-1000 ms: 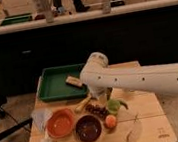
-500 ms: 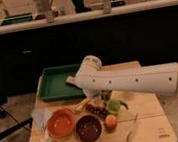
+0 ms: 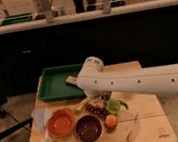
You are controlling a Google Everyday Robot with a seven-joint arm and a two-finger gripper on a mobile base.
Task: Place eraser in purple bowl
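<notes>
Claw over wooden table (image 3: pixel 152 126)

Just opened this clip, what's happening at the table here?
A white robot arm reaches in from the right over the wooden table. Its gripper hangs low beneath the arm, beside the green tray, largely hidden. The small tan rectangular eraser lies at the tray's right edge, not held. The glossy dark purple bowl sits in front, without the eraser.

Glossy purple bowl (image 3: pixel 88 128) on matt wooden table (image 3: pixel 152 125); end effector (image 3: pixel 100 96) just behind it, perhaps smooth plastic.
</notes>
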